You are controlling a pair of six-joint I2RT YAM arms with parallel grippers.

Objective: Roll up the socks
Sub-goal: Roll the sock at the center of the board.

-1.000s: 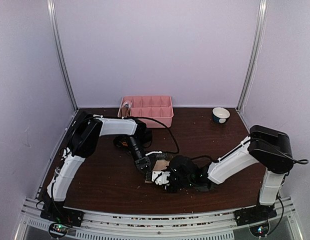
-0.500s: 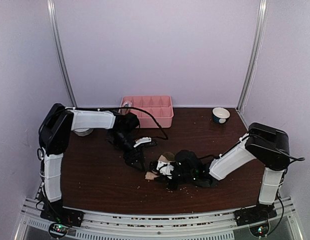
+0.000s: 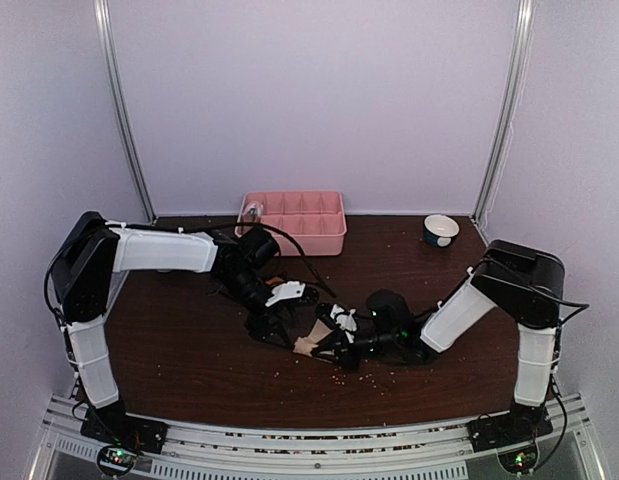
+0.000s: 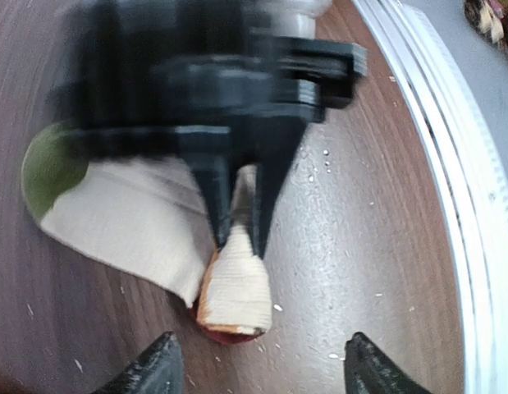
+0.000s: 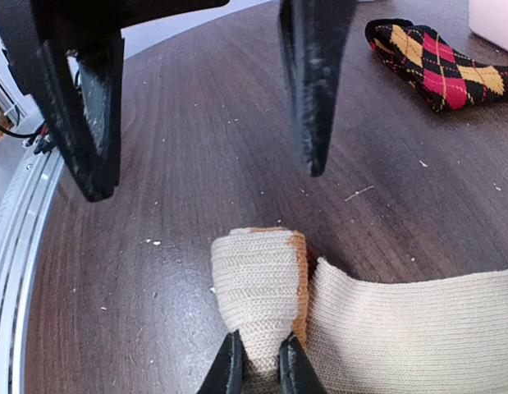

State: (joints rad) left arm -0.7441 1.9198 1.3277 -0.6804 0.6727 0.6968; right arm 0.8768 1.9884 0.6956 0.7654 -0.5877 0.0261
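A cream sock [image 4: 130,217] with an olive toe [image 4: 50,164] lies flat on the dark wood table. Its ribbed cuff end [image 5: 258,283] is folded up, with an orange and red edge showing. My right gripper [image 5: 259,371] is shut on that cuff from the right; it appears too in the left wrist view as the right gripper [image 4: 237,234]. My left gripper [image 4: 262,373] is open and hangs just left of the cuff, touching nothing. From above, the left gripper [image 3: 269,325] and the cream sock [image 3: 311,340] sit mid-table. A black argyle sock [image 5: 434,53] lies farther off.
A pink compartment tray [image 3: 329,240] stands at the back centre, and a small bowl [image 3: 441,230] at the back right. The table's metal front rail [image 4: 450,189] runs close by. Crumbs dot the wood.
My left gripper has let go of the sock, opened, and drawn back to the left. The right gripper stays shut on the cuff and has shifted a little right and back.
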